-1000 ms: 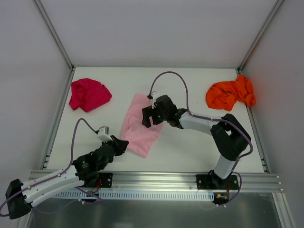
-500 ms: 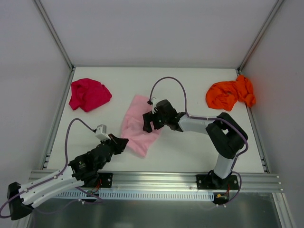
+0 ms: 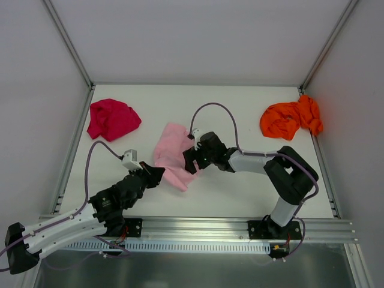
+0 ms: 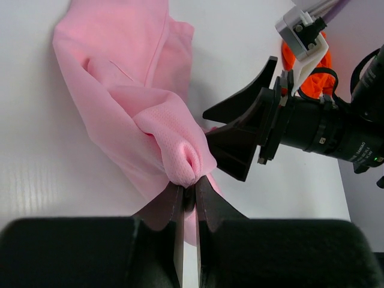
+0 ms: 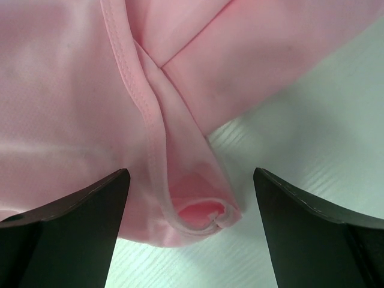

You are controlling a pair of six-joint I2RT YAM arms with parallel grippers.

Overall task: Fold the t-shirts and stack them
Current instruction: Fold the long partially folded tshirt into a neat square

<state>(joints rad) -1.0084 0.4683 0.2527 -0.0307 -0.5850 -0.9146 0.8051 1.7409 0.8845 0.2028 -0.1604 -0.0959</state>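
Left gripper (image 4: pixel 187 187) is clamped on a bunched fold of the pink shirt (image 3: pixel 170 147), which lies mid-table (image 3: pixel 240 114). Right gripper (image 5: pixel 187 186) stands wide open astride a hem corner. If the left pulls before the right closes, the thin pinch could slip or drag the shirt askew.

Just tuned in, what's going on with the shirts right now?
The left gripper is shut on a bunched fold of the light pink t-shirt in the middle of the table. The right gripper hovers open, its fingers either side of a hem fold of the same shirt. The magenta-red t-shirt and the orange t-shirt lie crumpled at the far corners.
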